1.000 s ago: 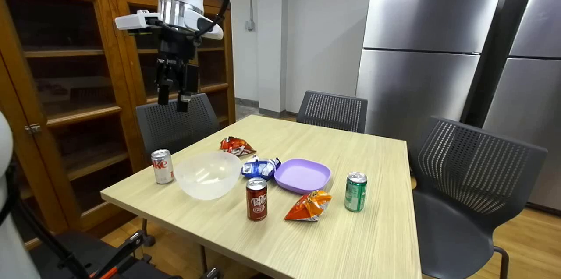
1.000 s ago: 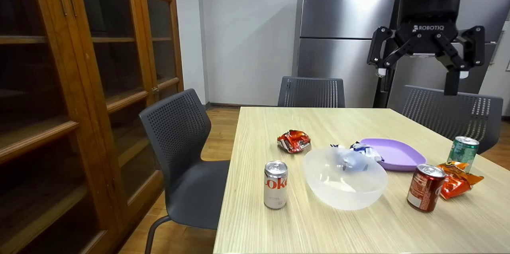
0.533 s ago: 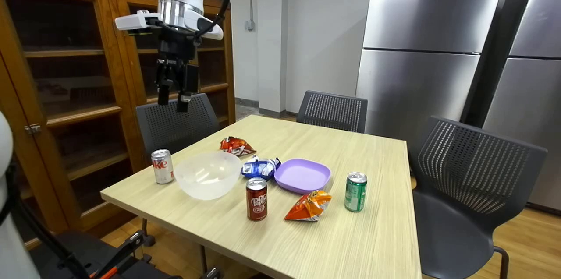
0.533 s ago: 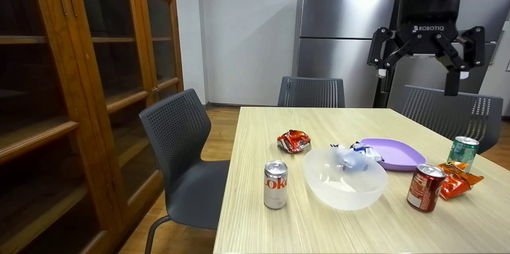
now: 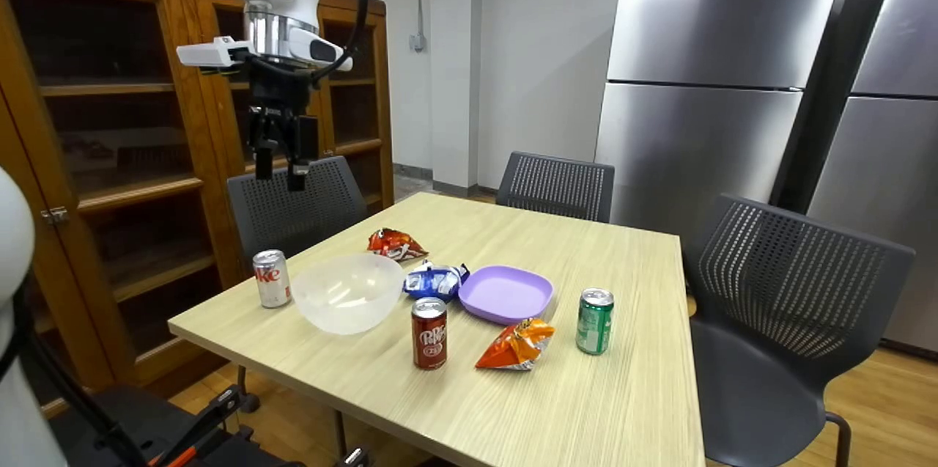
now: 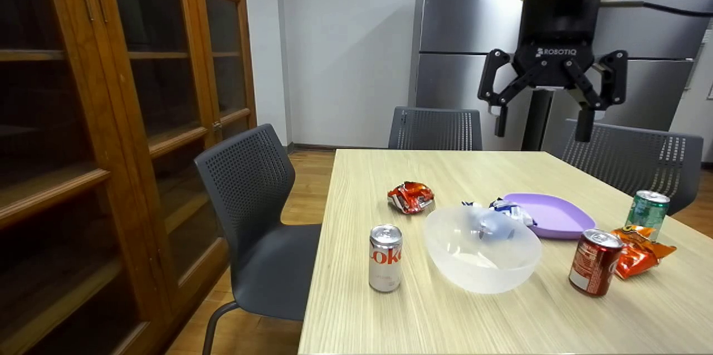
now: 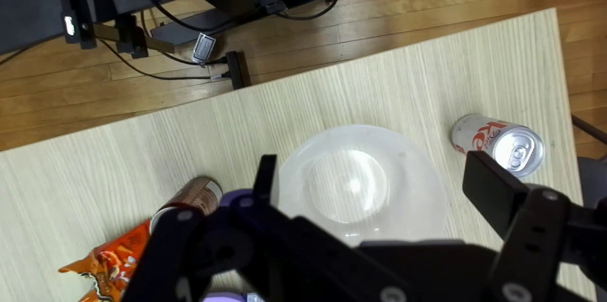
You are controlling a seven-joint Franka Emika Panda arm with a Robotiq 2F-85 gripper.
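Note:
My gripper (image 5: 280,172) hangs high above the table with its jaws wide apart and nothing between them; it also shows in an exterior view (image 6: 542,127). In the wrist view a frosted bowl (image 7: 351,188) appears below, between the fingertips, with nothing seen inside. A white-and-red Coke can (image 7: 479,136) stands beside the bowl, partly covered by a finger. On the bowl's other side is a dark red Dr Pepper can (image 5: 429,335). Around them lie an orange snack bag (image 5: 516,344), a blue packet (image 5: 434,281), a red bag (image 5: 396,243), a purple plate (image 5: 506,291) and a green can (image 5: 594,324).
The light wooden table (image 5: 601,254) has its near edge (image 7: 332,66) visible in the wrist view. Grey chairs (image 5: 555,185) stand around it. A wooden glass-door cabinet (image 6: 167,121) is at one side, and steel refrigerators (image 5: 703,122) are at the back.
In both exterior views the arm and gripper have shifted left and a little lower within the last half second. The gripper stays open, and the objects on the table have not moved.

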